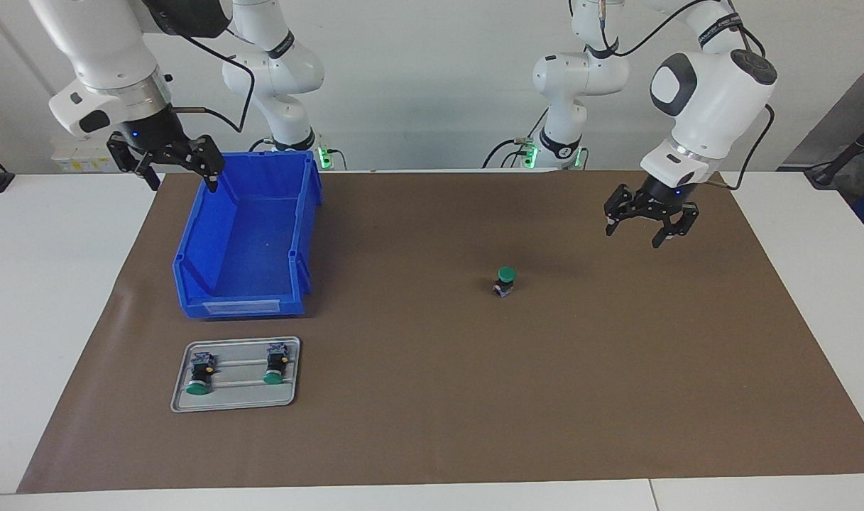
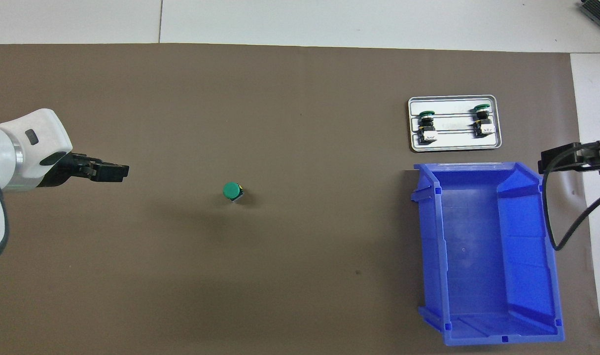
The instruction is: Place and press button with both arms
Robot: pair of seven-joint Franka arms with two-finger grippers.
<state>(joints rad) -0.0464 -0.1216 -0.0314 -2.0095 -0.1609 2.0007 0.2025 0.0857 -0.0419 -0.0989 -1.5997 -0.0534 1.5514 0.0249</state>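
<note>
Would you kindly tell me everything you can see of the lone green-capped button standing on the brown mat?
The button is a small push-button switch with a round, flat green cap on a black cylindrical body and a paler block at its base. It stands upright, cap up, directly on the brown mat near the table's middle, toward the left arm's end. Nothing touches it but the mat; it looks like plastic.
</note>
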